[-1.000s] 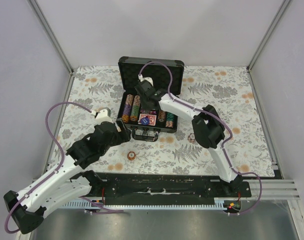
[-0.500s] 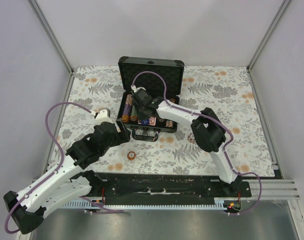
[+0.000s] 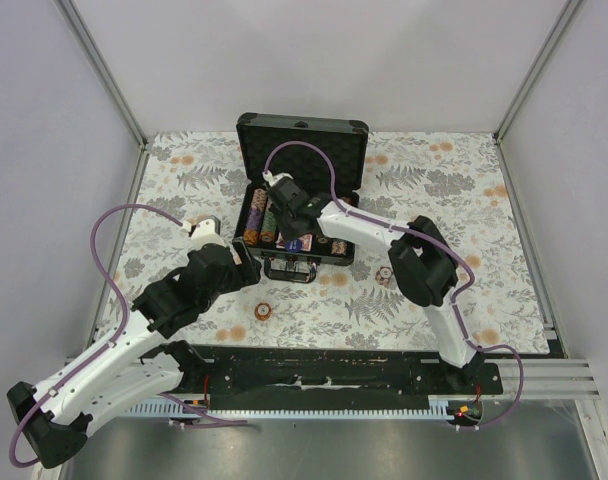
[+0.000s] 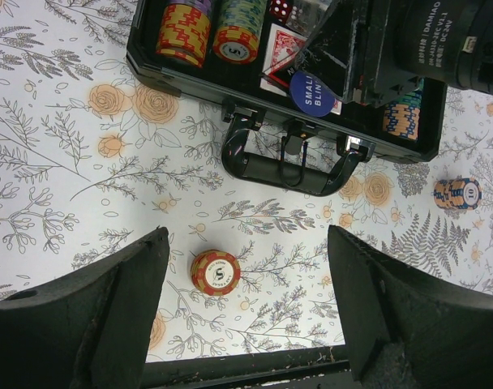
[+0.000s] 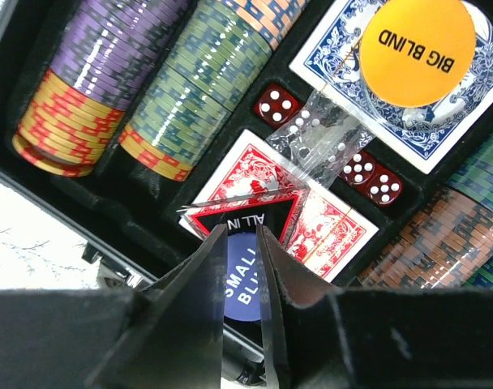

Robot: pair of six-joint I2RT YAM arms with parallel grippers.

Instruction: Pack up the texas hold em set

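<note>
The black case stands open at the back centre, with striped chip rows, a blue deck, a red deck and red dice in its foam. My right gripper reaches into it, its fingers drawn almost together. Their tips are at the triangular ALL IN button, with the blue SMALL BLIND button showing in the narrow gap. I cannot tell if they grip either. An orange BIG BLIND button lies on the blue deck. My left gripper is open and empty above a red chip stack on the table.
The case handle faces the arms. A blue and orange chip stack sits on the flowered cloth right of the case, also in the top view. The red stack lies in front of the case. Grey walls enclose the table.
My right gripper has moved within the case toward the handle, over the red deck. The left arm has not moved.
</note>
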